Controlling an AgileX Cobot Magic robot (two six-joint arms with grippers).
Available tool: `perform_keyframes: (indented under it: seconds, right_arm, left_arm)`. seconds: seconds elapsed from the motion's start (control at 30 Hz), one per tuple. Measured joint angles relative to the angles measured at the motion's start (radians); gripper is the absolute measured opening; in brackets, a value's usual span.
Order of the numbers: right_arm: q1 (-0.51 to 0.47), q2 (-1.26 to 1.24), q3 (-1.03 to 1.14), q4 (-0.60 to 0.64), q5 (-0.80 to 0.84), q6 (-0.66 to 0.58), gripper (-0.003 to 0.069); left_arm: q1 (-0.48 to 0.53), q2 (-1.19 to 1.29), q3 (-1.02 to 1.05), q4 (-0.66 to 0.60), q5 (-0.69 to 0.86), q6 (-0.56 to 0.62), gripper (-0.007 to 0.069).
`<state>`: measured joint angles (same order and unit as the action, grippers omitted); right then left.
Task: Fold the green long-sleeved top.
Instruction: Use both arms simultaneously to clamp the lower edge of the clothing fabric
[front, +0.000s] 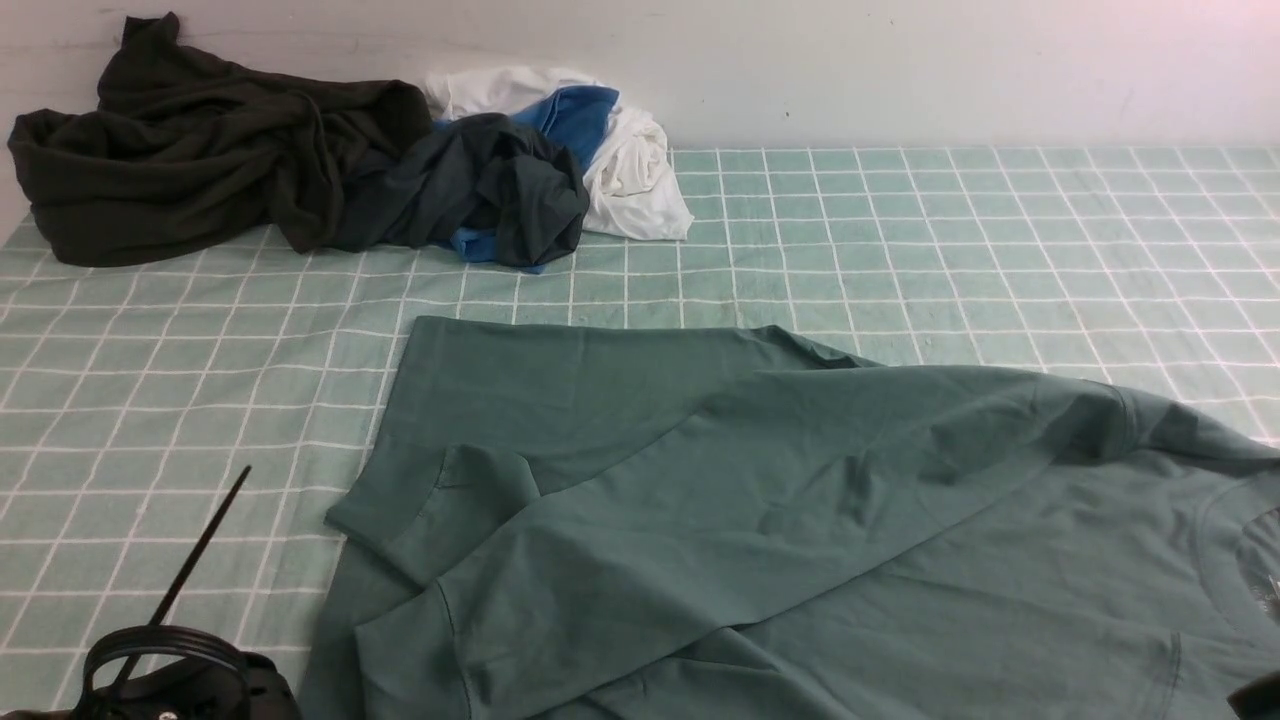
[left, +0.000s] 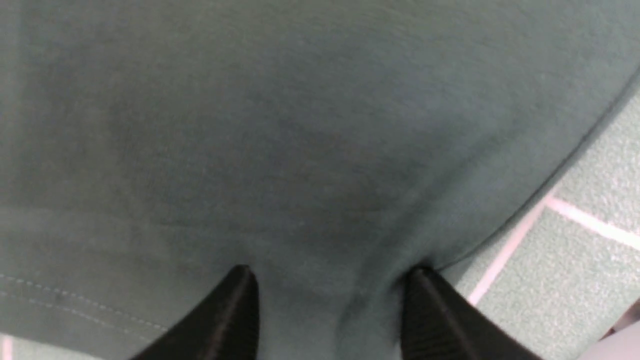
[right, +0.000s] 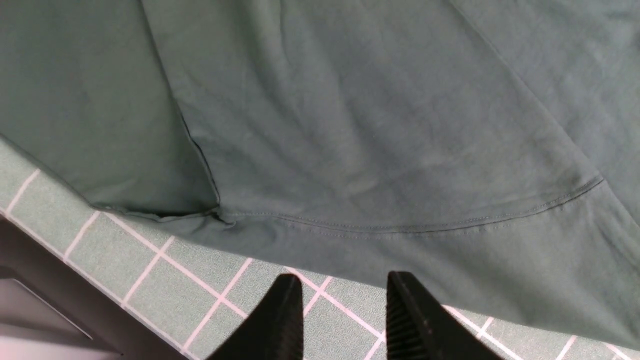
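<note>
We are at the grasping step of a fold. The green long-sleeved top (left: 300, 125) lies spread on the checked surface (left: 590, 300). The left jaws stand apart and press down onto the top close to its border, with a ridge of fabric between their tips. We judge they are about to pinch it, but it is not yet clamped. The right jaws are also apart, with a narrower gap and nothing between them. They hover over bare surface, and the top begins just ahead of their tips. Next, we think each side needs a firm pinch on the border, then an even lift and carry across, without dragging the layers below
</note>
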<state>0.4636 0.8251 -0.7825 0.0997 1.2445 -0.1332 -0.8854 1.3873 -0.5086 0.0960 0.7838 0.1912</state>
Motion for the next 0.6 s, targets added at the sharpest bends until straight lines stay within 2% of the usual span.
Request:
perform_keyframes:
  seconds: [0.07,0.1,0.17,0.2,0.27,0.33,0.6]
  right_arm:
    - [0.0,0.0,0.0,0.0,-0.002,0.0,0.0231]
    - [0.0,0.0,0.0,0.0,-0.005,0.0,0.0231]
    - [0.0,0.0,0.0,0.0,-0.006,0.0,0.0231]
    - [0.0,0.0,0.0,0.0,-0.006,0.0,0.0231]
    - [0.0,0.0,0.0,-0.001,-0.006,0.0,0.0231]
    - [0.0,0.0,0.0,-0.006,-0.006,0.0,0.0231]
    - [0.0,0.0,0.0,-0.026,-0.006,-0.002,0.0231]
  left_arm:
    - [0.0,0.0,0.0,-0.003,0.0,-0.014,0.0278]
    - [0.0,0.0,0.0,-0.014,0.002,-0.019,0.0215]
    - [0.0,0.0,0.0,-0.03,0.012,-0.015,0.0135]
    - [0.0,0.0,0.0,-0.031,0.013,-0.016,0.0127]
    - [0.0,0.0,0.0,-0.036,0.035,-0.011,0.0038]
    - [0.0,0.0,-0.001,-0.037,0.055,-0.011,0.0009]
    - [0.0,-0.025,-0.072,-0.039,0.176,-0.011,-0.0001]
